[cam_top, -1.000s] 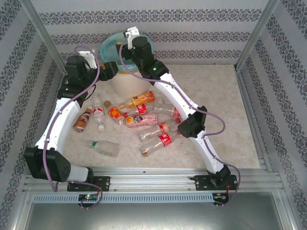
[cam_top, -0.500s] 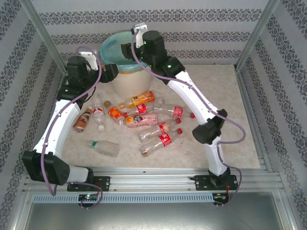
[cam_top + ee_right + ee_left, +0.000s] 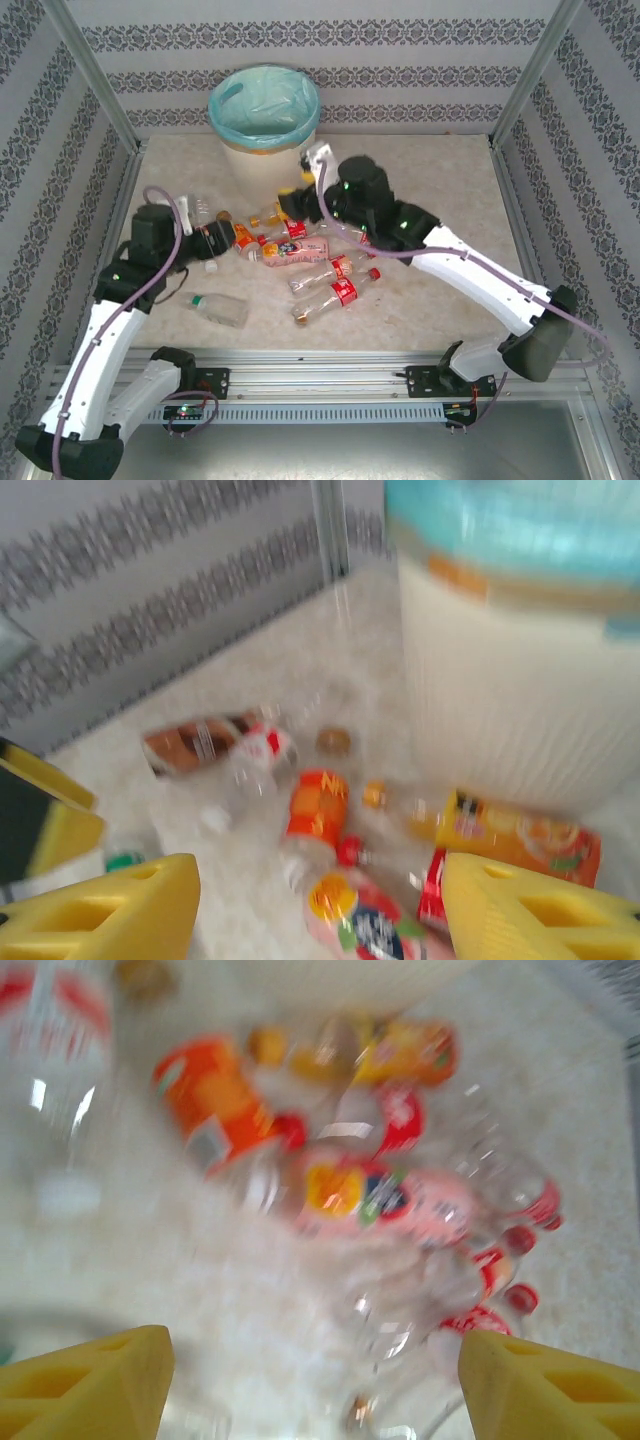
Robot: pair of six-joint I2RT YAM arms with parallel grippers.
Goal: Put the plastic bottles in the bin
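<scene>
Because both my arms reach into the same heap of plastic bottles at once, I judge the first danger to be my own grippers knocking together, or one shoving a bottle out from under the other. My left gripper stands spread with nothing between its fingers, well above the table at the heap's left edge. My right gripper is likewise spread and empty, just in front of the bin, so a careless swing there could bump its wall. Most of the bottles lie on their sides, touching or crossing, in the middle of the table below the bin, but the green-capped one lies apart at the front left. Being round and smooth, they would likely roll or squirt away if I close off-centre or along their length. The orange-labelled bottle lies nearest my left fingers, its long axis slanting toward the heap and the pink-labelled bottle. That one lies crosswise, left to right; its left end bears its cap. The amber bottle lies along the foot of the bin, cap toward my left side. Both wrist views are blurred, so finer alignment is beyond me.
</scene>
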